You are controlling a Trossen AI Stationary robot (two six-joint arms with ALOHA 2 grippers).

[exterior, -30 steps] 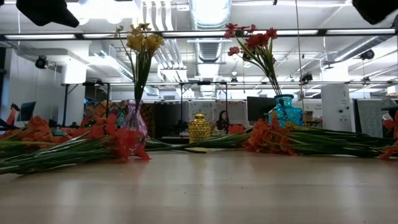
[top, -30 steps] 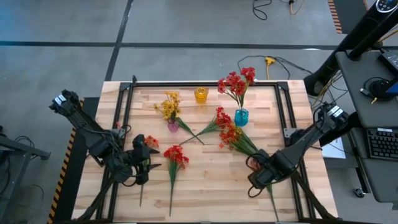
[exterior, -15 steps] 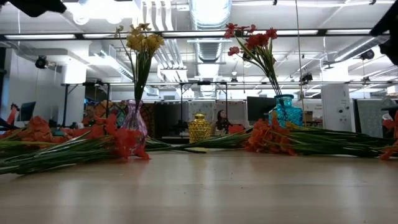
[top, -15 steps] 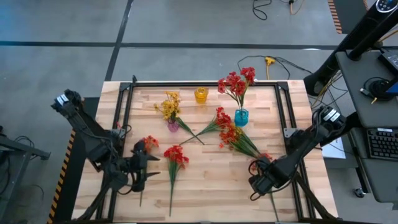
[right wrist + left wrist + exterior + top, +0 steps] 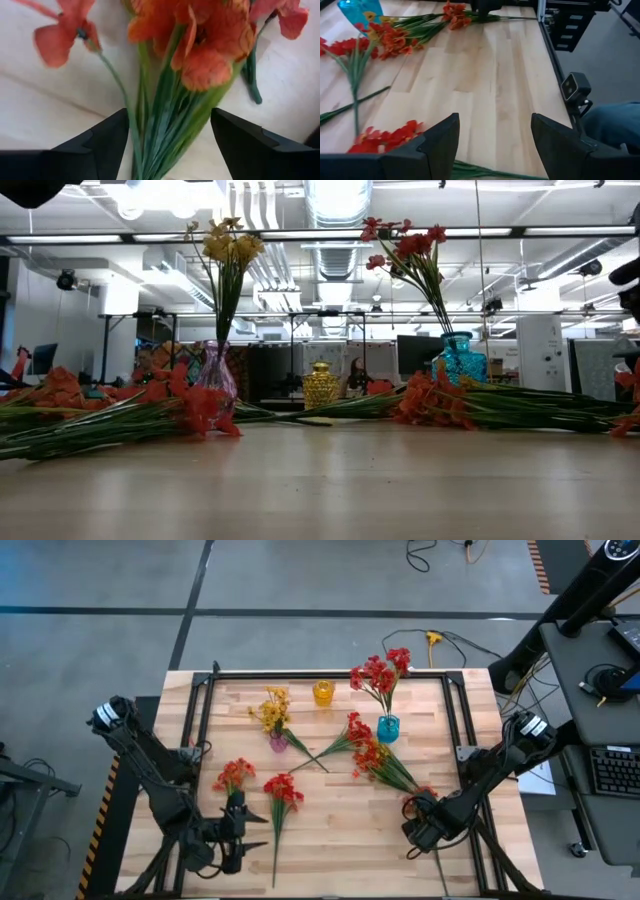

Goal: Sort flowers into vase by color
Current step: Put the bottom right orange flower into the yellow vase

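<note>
The right tool (image 5: 420, 830) is spread wide around the green stems of an orange-red flower bunch (image 5: 200, 45). The left tool (image 5: 232, 840) is spread wide over the wooden bench (image 5: 340, 830), holding nothing.

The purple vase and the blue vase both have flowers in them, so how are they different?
The purple vase holds yellow flowers; the blue vase holds red flowers. The purple vase stands toward the table's left side, the blue vase toward its right. In the low view the purple vase is narrow-necked, the blue vase rounder. Both are see-through, stand upright, and their flowers rise far above them.
</note>
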